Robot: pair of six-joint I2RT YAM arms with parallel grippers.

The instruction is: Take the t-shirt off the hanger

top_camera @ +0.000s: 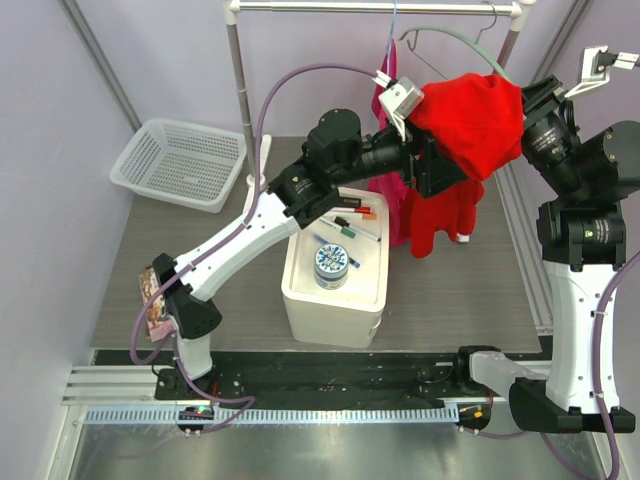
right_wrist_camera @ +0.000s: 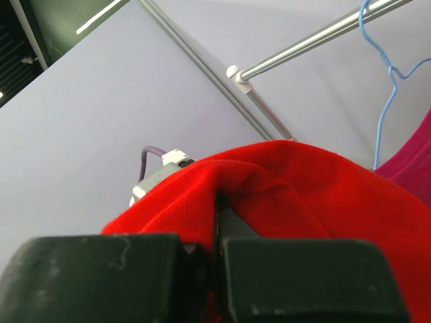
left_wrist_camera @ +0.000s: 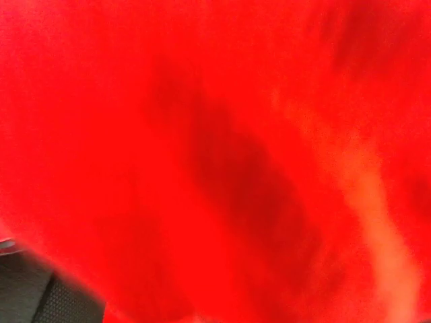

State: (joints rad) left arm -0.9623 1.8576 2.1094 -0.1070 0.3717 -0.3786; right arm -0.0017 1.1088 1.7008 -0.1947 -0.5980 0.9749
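The right pincer (right_wrist_camera: 217, 250) has its two black fingers pressed together on a fold of the red fabric t-shirt (right_wrist_camera: 296, 202). The fold rises out of the seam between them at the bottom centre of the right wrist view.

Seen from above, the t-shirt (top_camera: 470, 118) sits as a bunched mound in the upper right of the frame, draped between the two wrists. One end hangs down below the mound.

The left pincer (top_camera: 432, 168) reaches into the mound from the left, with cloth covering its front. The left wrist view is almost entirely blurred red fabric, so I cannot tell whether its fingers are spread or closed.

Above the shirt, the pale green wire hanger (top_camera: 455, 38) arcs across the upper right, its hook up at the silver metal rail (top_camera: 330, 7). Its right end runs down to the cloth, and I cannot tell whether it goes inside the shirt.

Just left of the mound, a thin blue wire hanger (top_camera: 392, 35) carries a magenta garment (top_camera: 396, 215).

Lower centre stands a white foam box (top_camera: 300, 300). At the left lies a white plastic mesh basket (top_camera: 180, 165).
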